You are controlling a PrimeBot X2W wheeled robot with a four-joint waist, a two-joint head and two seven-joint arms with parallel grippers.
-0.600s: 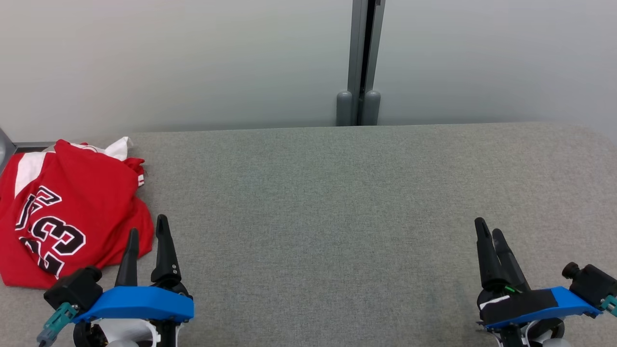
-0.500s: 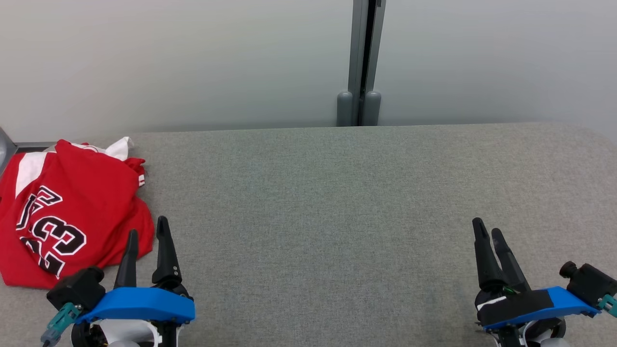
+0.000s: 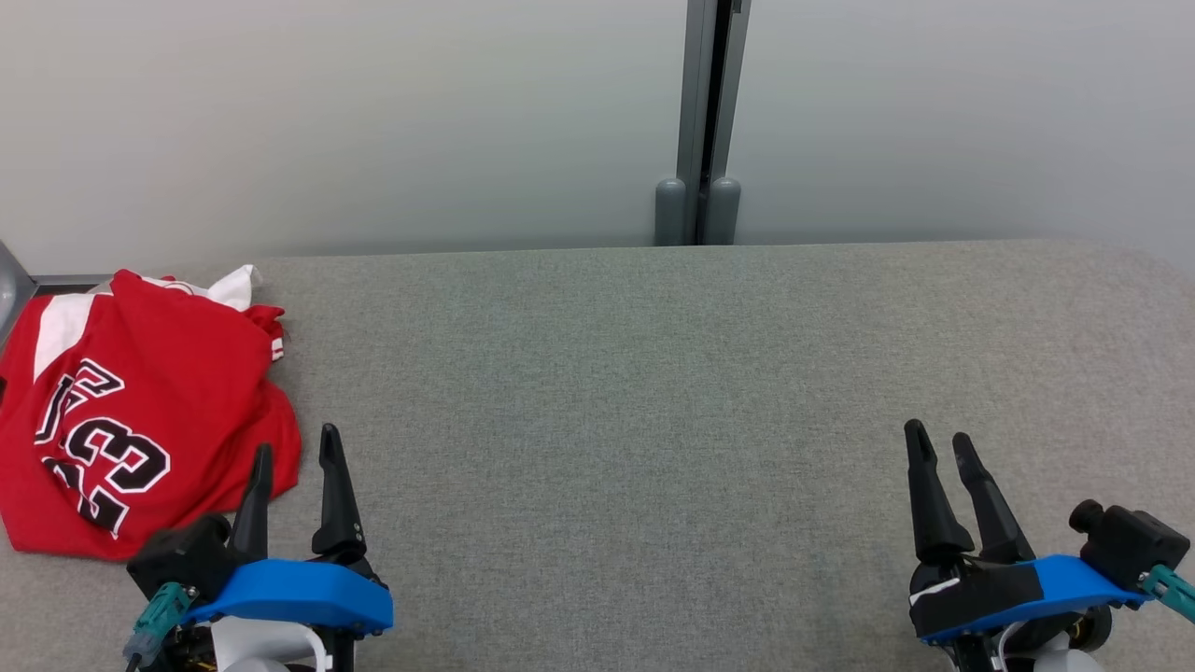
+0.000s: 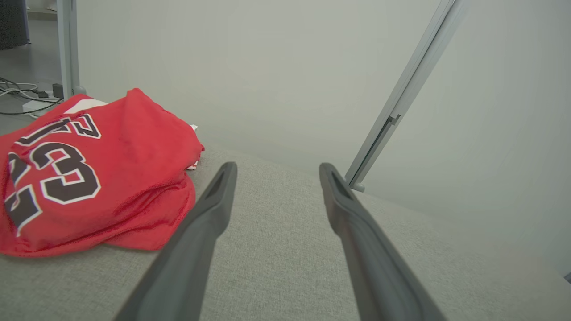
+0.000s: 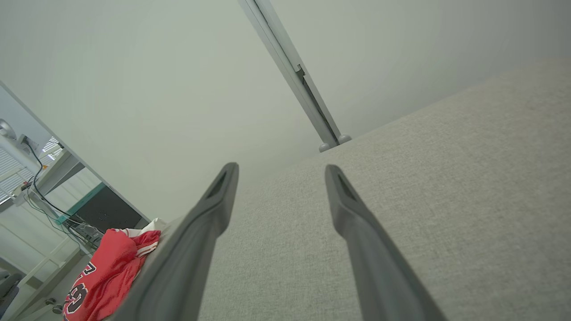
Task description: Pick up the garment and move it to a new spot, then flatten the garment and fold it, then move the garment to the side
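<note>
The garment (image 3: 140, 411) is a red jersey with white trim and black numerals, lying crumpled at the far left end of the grey fabric surface (image 3: 653, 373). The left wrist view has the garment (image 4: 89, 174) at its left, and the right wrist view catches the garment (image 5: 107, 272) low at its left. My left gripper (image 3: 294, 443) hovers open just right of the jersey's near corner, holding nothing. My right gripper (image 3: 938, 434) is open over bare fabric at the lower right, far from the jersey.
A pale wall with a vertical grey post (image 3: 705, 121) runs behind the surface. The surface's left edge lies just beyond the jersey, with cables (image 4: 18, 96) and furniture on the floor past it.
Both grippers have turned slightly; the left one has shifted a little right. The right gripper's fingers are still open. The garment lies as before.
</note>
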